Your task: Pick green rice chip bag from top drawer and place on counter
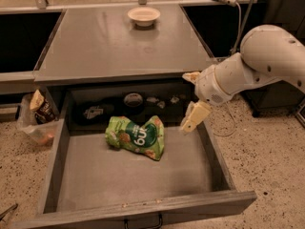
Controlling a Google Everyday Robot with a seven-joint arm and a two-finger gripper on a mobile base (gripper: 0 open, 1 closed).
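Hovering spread-fingered, pincer [193, 97] hangs right of green rice chip bag [136, 137], its white lettering unreadable

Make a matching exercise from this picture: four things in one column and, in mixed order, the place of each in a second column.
Things:
1. green bag
2. bowl
3. gripper
4. brown bag

Places:
A. at the back of the counter
B. outside the drawer, by its left wall
C. lying on the drawer floor
D. over the drawer's right wall

Pairs: 1-C, 2-A, 3-D, 4-B
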